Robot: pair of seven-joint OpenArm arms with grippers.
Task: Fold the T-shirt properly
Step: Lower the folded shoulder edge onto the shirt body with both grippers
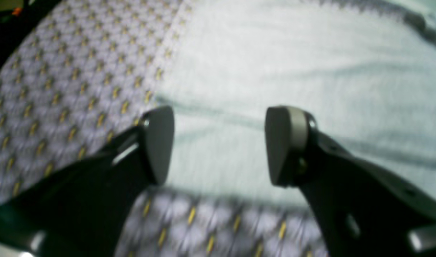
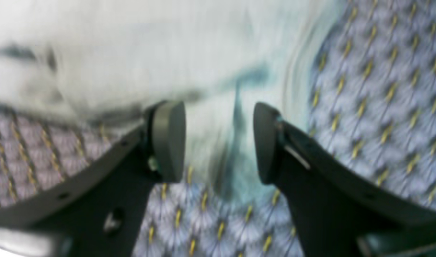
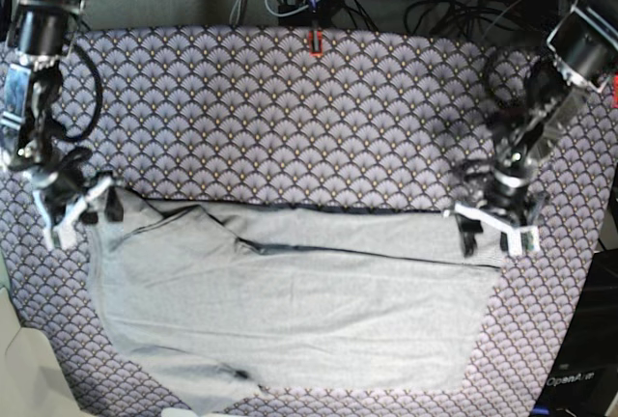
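Fig. — T-shirt (image 3: 290, 325) lying flat on scalloped cloth (image 3: 290, 118), long axis running L–R. Hovering at far corners: left gripper (image 3: 494, 228), right gripper (image 3: 75, 207) — both gaping, apparently holding nothing (wrist views blurred), equally near.

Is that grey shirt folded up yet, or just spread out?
Partly folded: the T-shirt lies flat on the patterned cloth, its top edge doubled over in one band, not a neat bundle.
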